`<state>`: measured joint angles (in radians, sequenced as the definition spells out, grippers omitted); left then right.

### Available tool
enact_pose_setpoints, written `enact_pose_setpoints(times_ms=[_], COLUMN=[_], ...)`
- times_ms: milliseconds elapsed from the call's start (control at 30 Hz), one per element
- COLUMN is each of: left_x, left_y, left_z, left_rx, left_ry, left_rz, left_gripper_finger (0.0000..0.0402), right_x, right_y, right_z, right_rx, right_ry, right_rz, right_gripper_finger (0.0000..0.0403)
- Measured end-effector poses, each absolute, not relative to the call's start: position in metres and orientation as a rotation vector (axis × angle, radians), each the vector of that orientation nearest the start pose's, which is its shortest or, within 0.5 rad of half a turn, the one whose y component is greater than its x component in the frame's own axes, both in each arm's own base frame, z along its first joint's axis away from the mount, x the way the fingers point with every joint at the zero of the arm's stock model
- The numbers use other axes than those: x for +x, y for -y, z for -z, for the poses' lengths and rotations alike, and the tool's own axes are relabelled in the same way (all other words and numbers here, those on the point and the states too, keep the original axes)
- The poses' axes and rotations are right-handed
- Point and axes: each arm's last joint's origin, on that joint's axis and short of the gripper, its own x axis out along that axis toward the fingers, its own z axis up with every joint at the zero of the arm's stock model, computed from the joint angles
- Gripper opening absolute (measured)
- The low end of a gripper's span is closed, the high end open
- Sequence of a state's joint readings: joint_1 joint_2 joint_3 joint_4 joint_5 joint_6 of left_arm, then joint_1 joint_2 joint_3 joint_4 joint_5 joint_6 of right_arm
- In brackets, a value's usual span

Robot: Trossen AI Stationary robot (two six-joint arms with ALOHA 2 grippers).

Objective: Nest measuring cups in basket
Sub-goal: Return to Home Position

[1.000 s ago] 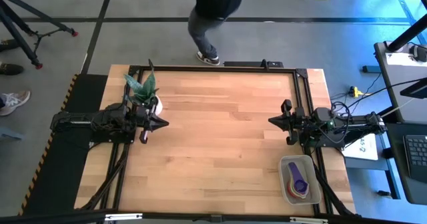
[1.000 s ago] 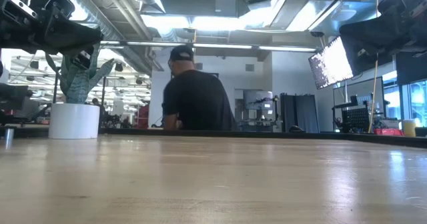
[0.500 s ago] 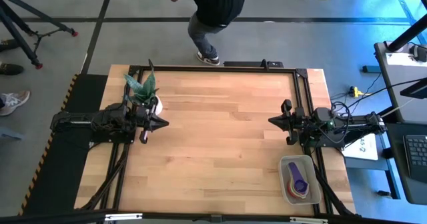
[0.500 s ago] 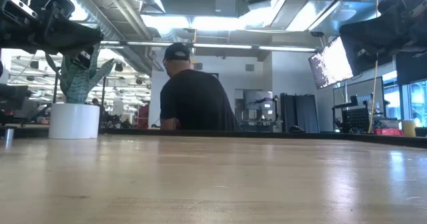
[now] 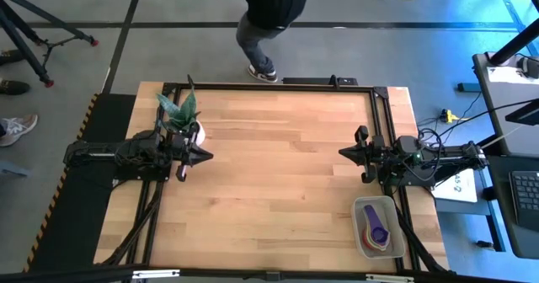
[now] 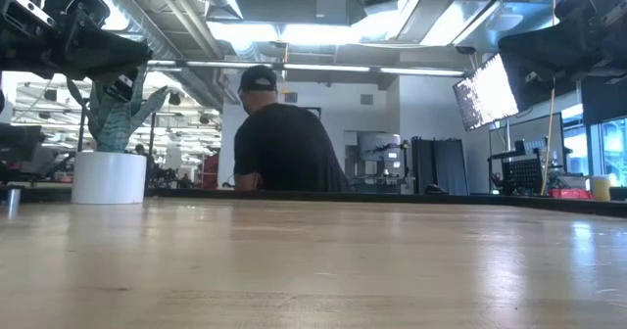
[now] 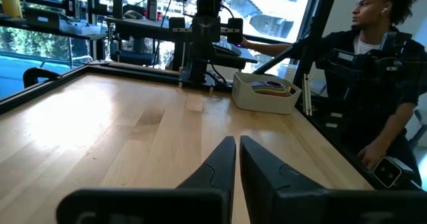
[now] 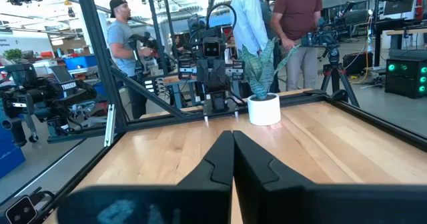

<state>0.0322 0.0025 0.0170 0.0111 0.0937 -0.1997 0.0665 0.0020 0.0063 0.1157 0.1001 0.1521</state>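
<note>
1. Measuring cups (image 5: 375,234) sit nested in the basket (image 5: 360,248) at the table's (image 5: 269,165) near right corner; the basket's long axis runs near-to-far.
2. Left gripper (image 5: 208,156) and right gripper (image 5: 342,152) are parked at opposite sides, fingers closed, empty.
3. Nothing on the table differs from the earlier frame.
4. Purple cup (image 5: 377,224) tops the stack.

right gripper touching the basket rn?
Apart. The high view shows the right gripper well clear of the basket, which sits by the arm's base, with a plain gap between them.
</note>
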Motion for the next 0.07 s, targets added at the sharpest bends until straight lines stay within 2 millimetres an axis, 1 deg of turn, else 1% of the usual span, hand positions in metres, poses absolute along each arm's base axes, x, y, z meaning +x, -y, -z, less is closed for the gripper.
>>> enact_pose_setpoints(times_ms=[67], left_x=[0.0967], left_y=[-0.0004], left_z=[-0.1701], left_rx=[-0.198], left_ry=[0.019], left_rz=[0.064], left_gripper_finger=[0.0012], right_x=[0.0966], right_y=[-0.0035], right_z=[-0.1766], right_rx=[0.162], right_ry=[0.122], right_rz=[0.024], right_gripper_finger=[0.0000])
